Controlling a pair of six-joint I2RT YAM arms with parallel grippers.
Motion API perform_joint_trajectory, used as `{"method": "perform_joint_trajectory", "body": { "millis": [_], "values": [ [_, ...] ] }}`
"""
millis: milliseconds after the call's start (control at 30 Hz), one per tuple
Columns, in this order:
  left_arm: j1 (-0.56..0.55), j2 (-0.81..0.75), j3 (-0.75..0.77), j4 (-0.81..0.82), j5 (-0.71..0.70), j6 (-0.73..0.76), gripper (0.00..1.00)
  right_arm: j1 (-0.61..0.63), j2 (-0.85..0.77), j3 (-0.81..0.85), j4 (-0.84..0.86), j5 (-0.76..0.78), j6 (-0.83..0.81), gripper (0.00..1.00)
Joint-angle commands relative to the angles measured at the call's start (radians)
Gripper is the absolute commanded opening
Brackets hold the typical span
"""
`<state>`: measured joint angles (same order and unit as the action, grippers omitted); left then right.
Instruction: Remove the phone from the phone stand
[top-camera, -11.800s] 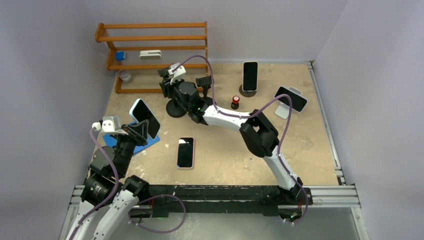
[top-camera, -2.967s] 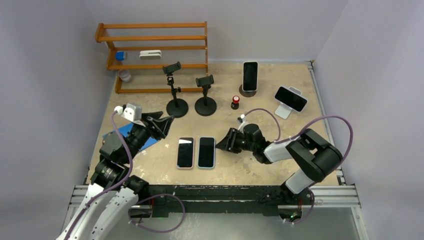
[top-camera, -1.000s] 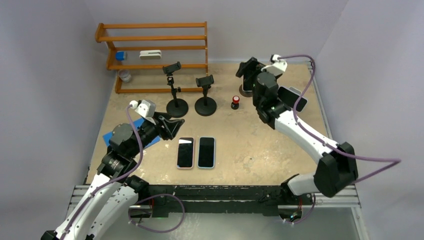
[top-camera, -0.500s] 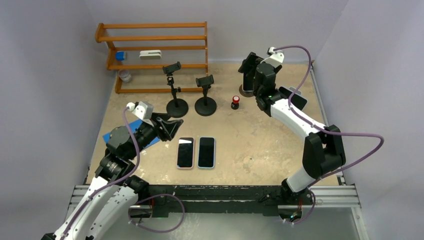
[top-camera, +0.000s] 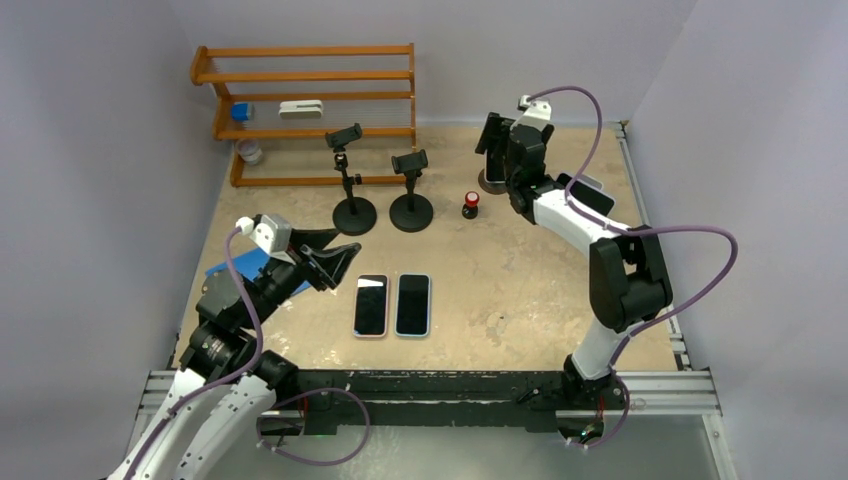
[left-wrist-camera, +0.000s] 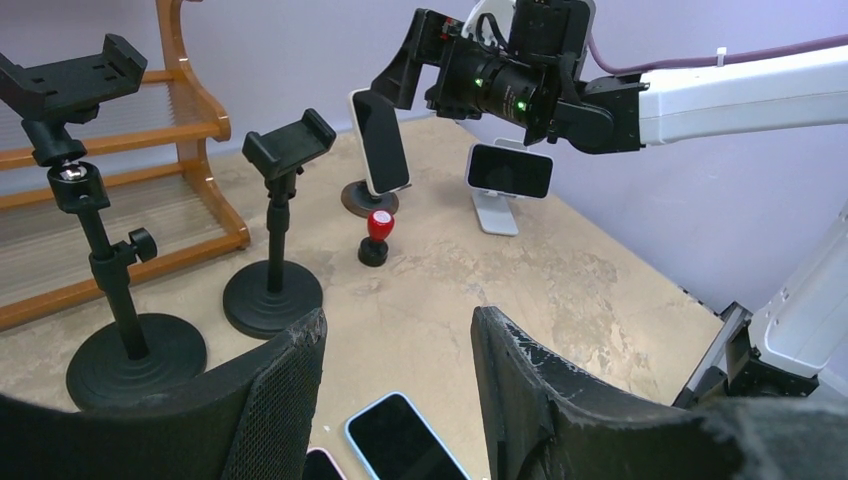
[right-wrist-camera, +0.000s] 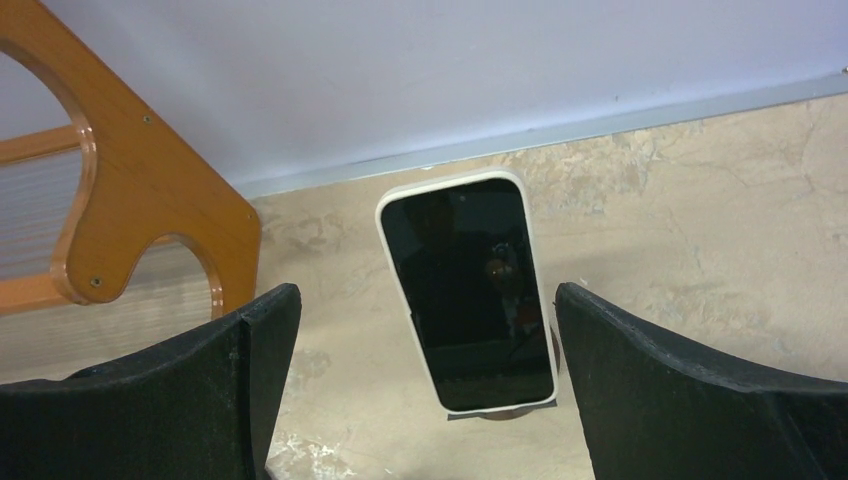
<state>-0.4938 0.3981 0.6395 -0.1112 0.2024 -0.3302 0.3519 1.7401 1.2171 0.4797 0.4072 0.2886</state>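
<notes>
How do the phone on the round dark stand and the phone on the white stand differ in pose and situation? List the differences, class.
The phone on the round dark stand stands in portrait, leaning back; the phone on the white stand sits in landscape. The right gripper faces the portrait phone, open and not touching it; no gripper is at the landscape one. Both have dark screens and sit on their stands.

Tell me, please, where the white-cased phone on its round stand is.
In the top view, the white-cased phone stands at the table's far right, behind the small red-topped knob, the open right hand facing it.
</notes>
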Motion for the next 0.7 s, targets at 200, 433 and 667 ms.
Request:
{"method": "perform_joint_trajectory", "body": {
  "millis": [200,433,667],
  "values": [
    [-0.017,0.007,-0.008,0.046,0.003,0.003,0.53,-0.027,0.015,0.057,-0.013,-0.105,-0.091,0.99],
    [-0.021,0.015,-0.007,0.042,-0.002,0.005,0.53,-0.043,0.032,0.118,-0.138,-0.116,-0.052,0.99],
    [-0.025,0.016,-0.008,0.042,-0.001,0.005,0.53,-0.047,0.06,0.164,-0.194,-0.122,-0.072,0.99]
  ]
}}
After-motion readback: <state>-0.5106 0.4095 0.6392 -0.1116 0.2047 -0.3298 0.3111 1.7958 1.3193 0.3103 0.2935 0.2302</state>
